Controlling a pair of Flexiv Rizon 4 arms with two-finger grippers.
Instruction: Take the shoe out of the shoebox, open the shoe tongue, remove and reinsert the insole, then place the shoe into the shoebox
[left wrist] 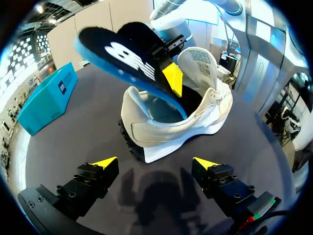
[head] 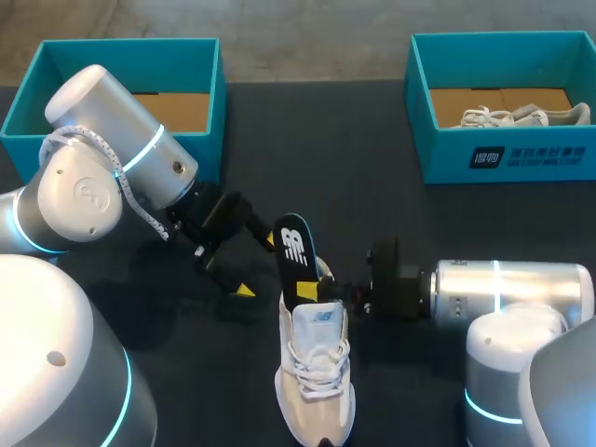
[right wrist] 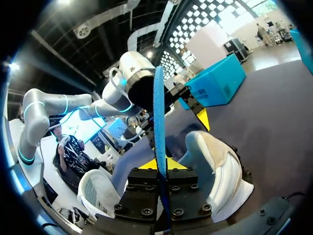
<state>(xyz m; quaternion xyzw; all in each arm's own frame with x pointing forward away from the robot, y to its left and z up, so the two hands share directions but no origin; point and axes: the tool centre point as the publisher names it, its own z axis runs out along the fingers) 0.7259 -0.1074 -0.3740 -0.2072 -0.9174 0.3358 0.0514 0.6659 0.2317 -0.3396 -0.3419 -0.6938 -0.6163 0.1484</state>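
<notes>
Dark grey table (head: 372,140), matte, evenly lit

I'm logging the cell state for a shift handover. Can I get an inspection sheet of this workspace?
Surface: dark table.
Job's things: white shoe lies on the table, toe toward the robot. The insole is raised, with one end inside the shoe. The left shoebox is open, no shoe visible in it. The right shoebox holds a second shoe.
Clutter: nothing seen.
Grippers: left tool is open, near the shoe's heel. Right tool is shut on the insole.
Cables: white braided cable on the left arm.
Surroundings: nothing seen reaching over the table.
</notes>
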